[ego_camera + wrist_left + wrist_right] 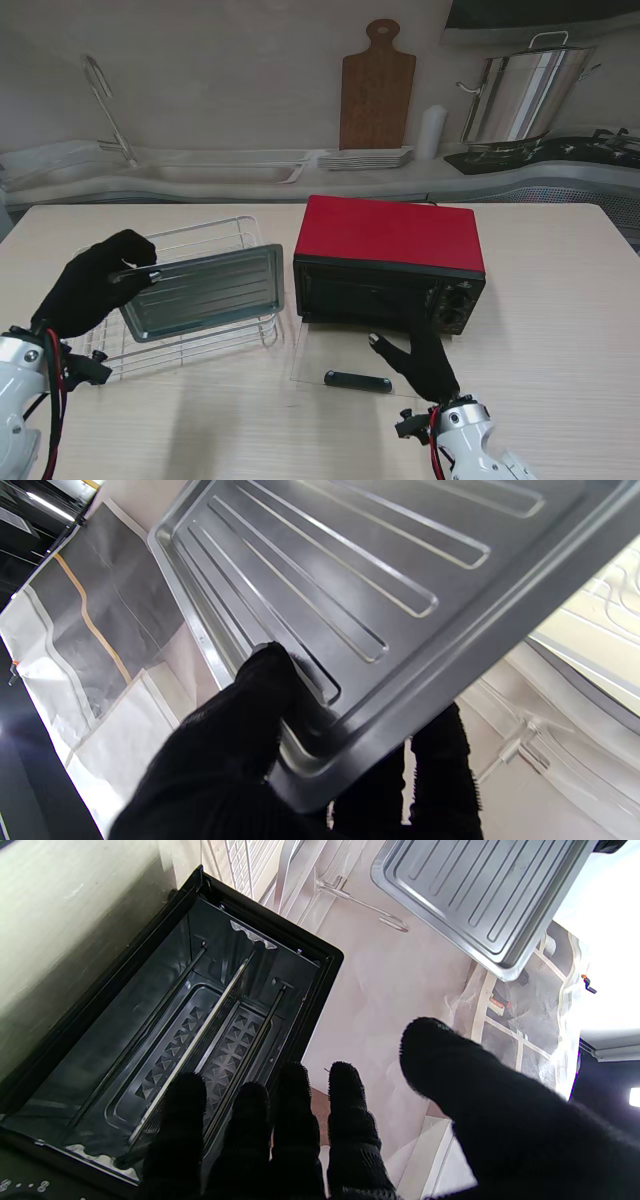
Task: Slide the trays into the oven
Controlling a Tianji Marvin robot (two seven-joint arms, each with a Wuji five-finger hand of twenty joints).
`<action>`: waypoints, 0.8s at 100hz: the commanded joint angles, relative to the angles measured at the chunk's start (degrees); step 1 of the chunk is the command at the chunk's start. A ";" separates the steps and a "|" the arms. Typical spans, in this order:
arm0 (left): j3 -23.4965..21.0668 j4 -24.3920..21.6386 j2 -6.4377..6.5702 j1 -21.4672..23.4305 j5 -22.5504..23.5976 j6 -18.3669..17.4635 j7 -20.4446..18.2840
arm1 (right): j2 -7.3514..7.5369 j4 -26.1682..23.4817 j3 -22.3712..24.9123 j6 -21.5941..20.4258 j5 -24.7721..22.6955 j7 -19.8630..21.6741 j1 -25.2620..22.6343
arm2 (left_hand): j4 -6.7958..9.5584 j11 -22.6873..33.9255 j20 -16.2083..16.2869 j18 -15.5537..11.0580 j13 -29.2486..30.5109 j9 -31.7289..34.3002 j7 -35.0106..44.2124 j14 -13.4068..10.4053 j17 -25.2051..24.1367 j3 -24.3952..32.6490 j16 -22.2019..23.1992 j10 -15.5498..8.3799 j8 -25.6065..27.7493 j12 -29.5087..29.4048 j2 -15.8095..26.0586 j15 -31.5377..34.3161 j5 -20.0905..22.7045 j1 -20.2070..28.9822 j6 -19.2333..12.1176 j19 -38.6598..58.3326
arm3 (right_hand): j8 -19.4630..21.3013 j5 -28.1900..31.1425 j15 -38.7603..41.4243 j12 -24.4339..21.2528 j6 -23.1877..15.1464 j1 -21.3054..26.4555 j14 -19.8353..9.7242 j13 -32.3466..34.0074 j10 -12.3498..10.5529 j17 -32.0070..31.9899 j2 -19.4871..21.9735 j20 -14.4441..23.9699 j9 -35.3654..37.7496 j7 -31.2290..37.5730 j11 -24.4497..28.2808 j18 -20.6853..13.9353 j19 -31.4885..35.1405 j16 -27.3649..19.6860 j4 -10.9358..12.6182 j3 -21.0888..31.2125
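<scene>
Two hands: black-gloved.
Left hand [95, 285]: clamped on the ribbed grey metal baking tray [205, 291], lifted over the wire rack [215, 240] near the table's left edge.
Right hand [425, 362]: fingers spread, empty, above the red oven's [390, 235] lowered glass door [335, 360].

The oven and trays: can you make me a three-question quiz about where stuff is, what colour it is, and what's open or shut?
1. Where is the metal tray?
A. inside the oven
B. held up, left of the oven
C. on top of the oven

2. What colour is the oven's top?
A. red
B. blue
C. white

3. How is the oven door?
A. shut
B. folded down open
C. taken off

Answers:
1 B: the left robot hand grips the metal tray over the wire rack, left of the oven.
2 A: its top is red.
3 B: the oven door lies flat under the right robot hand, and the inside shows.
</scene>
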 commanded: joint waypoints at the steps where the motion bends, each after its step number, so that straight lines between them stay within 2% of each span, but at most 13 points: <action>1: 1.30 -1.28 -0.17 0.67 -0.51 -0.61 -1.36 | -0.35 -0.27 -0.33 -0.37 0.19 1.22 -0.70 | 4.70 8.81 1.32 2.03 2.75 5.89 9.09 0.64 -0.61 10.43 1.12 -2.07 5.18 3.51 5.09 3.10 5.33 4.65 -2.14 2.35 | 1.09 -1.79 0.88 1.17 0.50 -3.00 -0.62 1.02 -0.54 0.59 -1.33 1.32 -1.66 0.51 1.06 -0.71 1.90 0.80 -2.46 -2.18; 13: 3.28 -1.13 0.09 0.31 0.03 -1.61 -1.67 | -0.12 -0.37 -0.37 -0.97 1.43 2.62 -0.97 | 4.67 8.58 1.30 2.02 2.67 5.85 8.97 0.60 -0.62 10.39 1.05 -2.25 5.14 3.47 5.01 2.94 5.28 4.60 -2.09 2.31 | 1.22 -4.02 0.89 1.40 1.37 -5.06 -0.59 0.08 -0.24 0.40 -2.52 1.52 -3.38 -0.12 1.60 -0.63 2.08 0.88 -3.79 -3.51; 20: 4.10 -0.93 0.24 -0.10 0.08 -1.79 -2.04 | -0.01 -0.26 -0.44 -1.55 2.23 3.38 -1.04 | 4.64 8.51 1.28 1.96 2.69 5.86 8.92 0.60 -0.62 10.40 1.01 -2.22 5.13 3.49 5.10 2.87 5.29 4.64 -2.08 2.28 | 1.73 -6.75 -0.01 1.22 2.03 -4.85 -0.68 -1.14 -0.09 -0.24 -2.54 1.10 -5.67 -0.69 1.80 -0.61 0.86 0.39 -5.93 -7.75; 31: 5.36 -0.24 0.47 -1.00 -0.04 -2.20 -2.65 | 0.15 -0.03 -0.66 -2.31 3.70 4.54 -0.94 | 4.64 8.48 1.26 1.97 2.69 5.88 8.90 0.60 -0.54 10.33 1.00 -2.16 5.14 3.52 5.11 2.86 5.30 4.61 -2.08 2.31 | 2.80 -9.92 -1.22 0.96 2.45 -3.72 -0.89 -2.20 -0.37 -0.71 -3.44 0.32 -8.17 -1.09 2.19 -0.77 -0.72 -0.35 -6.59 -13.94; 40: 6.42 0.46 0.61 -1.88 -0.32 -2.60 -3.01 | 0.11 0.21 -1.04 -2.68 4.08 4.51 -0.74 | 4.68 8.49 1.24 1.95 2.68 5.91 8.83 0.60 -0.59 10.36 0.99 -2.13 5.11 3.55 5.02 2.84 5.27 4.68 -2.00 2.28 | 3.93 -9.71 -0.72 1.55 2.41 -2.49 -0.56 -1.48 -0.35 -0.42 -4.61 0.22 -7.92 -0.12 3.82 -0.77 -0.82 -0.15 -6.79 -15.97; 58: 8.27 1.84 0.93 -3.71 -1.48 -3.47 -4.04 | -0.23 0.64 -2.42 -2.97 4.50 3.35 0.03 | 4.69 8.46 1.21 1.97 2.68 5.95 8.79 0.57 -0.64 10.31 0.97 -2.11 5.11 3.58 5.18 2.81 5.27 4.61 -1.99 2.25 | 7.18 -7.28 2.30 3.23 2.47 -0.20 0.16 0.17 0.41 1.37 -5.88 0.98 -6.10 3.24 8.25 -1.09 0.73 1.49 -6.62 -15.14; 76: 10.06 3.04 1.24 -5.57 -2.39 -4.34 -5.08 | -0.56 1.71 -4.03 -4.34 5.09 2.29 1.11 | 4.71 8.40 1.19 1.86 2.67 5.89 8.67 0.57 -0.63 10.26 0.96 -2.09 5.09 3.60 5.15 2.80 5.19 4.63 -2.00 2.27 | 7.80 -5.83 3.26 3.37 2.20 1.50 0.19 1.12 0.43 2.77 -6.90 1.59 -4.84 4.00 8.81 -1.97 1.88 2.00 -6.69 -13.21; 80: 10.44 3.29 1.28 -5.97 -2.61 -4.53 -5.23 | -0.65 2.09 -4.43 -5.04 5.55 2.17 1.39 | 4.70 8.35 1.19 1.86 2.66 5.83 8.65 0.56 -0.61 10.22 0.96 -2.13 5.08 3.57 5.17 2.79 5.20 4.61 -2.01 2.28 | 7.91 -5.59 3.26 3.34 2.06 1.69 0.14 1.16 0.37 2.91 -7.50 1.76 -4.68 4.25 8.76 -2.18 1.98 2.04 -7.03 -11.48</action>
